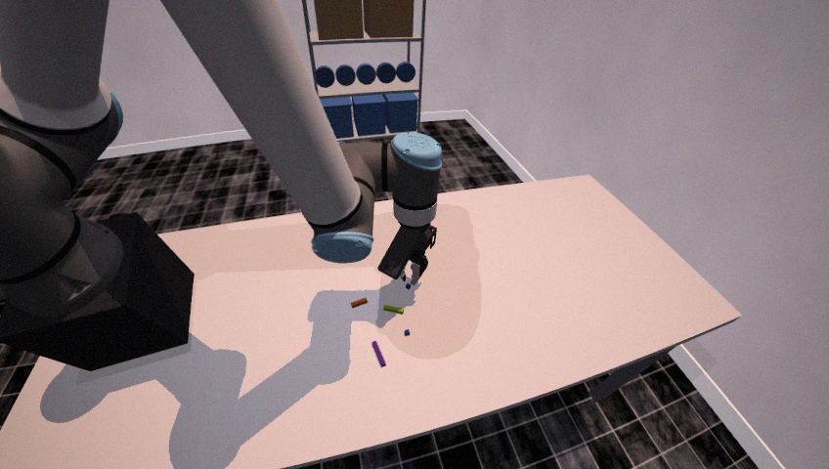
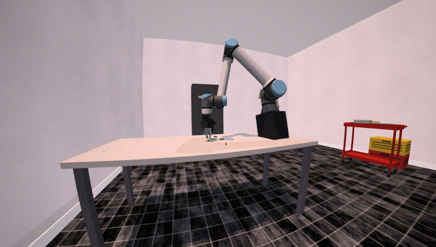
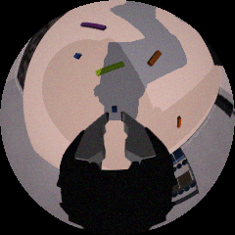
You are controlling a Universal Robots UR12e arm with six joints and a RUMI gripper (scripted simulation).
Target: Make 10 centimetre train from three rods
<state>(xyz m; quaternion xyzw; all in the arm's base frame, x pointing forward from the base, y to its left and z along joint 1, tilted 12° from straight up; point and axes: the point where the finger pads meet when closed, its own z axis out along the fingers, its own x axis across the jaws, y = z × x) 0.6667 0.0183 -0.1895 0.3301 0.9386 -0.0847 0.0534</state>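
Rods number six: two blue [image 1: 408,285] [image 1: 406,332] [image 2: 208,140] [image 3: 114,109] [image 3: 77,56], two orange [image 1: 359,302] [image 2: 221,139] [image 2: 225,143] [image 3: 155,58] [image 3: 179,121], one lime [image 1: 393,309] [image 2: 212,139] [image 3: 111,69], one purple [image 1: 378,353] [image 2: 215,136] [image 3: 93,25]; the end effector [image 1: 414,279] [image 2: 208,139] [image 3: 115,113] is narrowly open.

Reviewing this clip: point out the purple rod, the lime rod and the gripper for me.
Purple rod [image 1: 378,354] [image 3: 93,25]: top and wrist views, mid-length.
Lime rod [image 1: 393,309] [image 3: 110,69]: top and wrist views, mid-length.
Gripper [image 3: 115,113]: wrist view, between fingertips.

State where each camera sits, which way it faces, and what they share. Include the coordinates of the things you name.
Top: high over one side, slanting down across the table [image 1: 552,261] [image 2: 137,156] [image 3: 36,108]; most of the arm [image 1: 255,87] [image 2: 250,65] shows.
Exterior: low, opposite side, facing back; whole arm.
Wrist: above the hand [image 1: 411,279] [image 2: 208,139] [image 3: 115,113], looking past its fingers at the table.
Top and wrist share the lime rod [image 1: 393,309] [image 2: 212,139] [image 3: 110,69].
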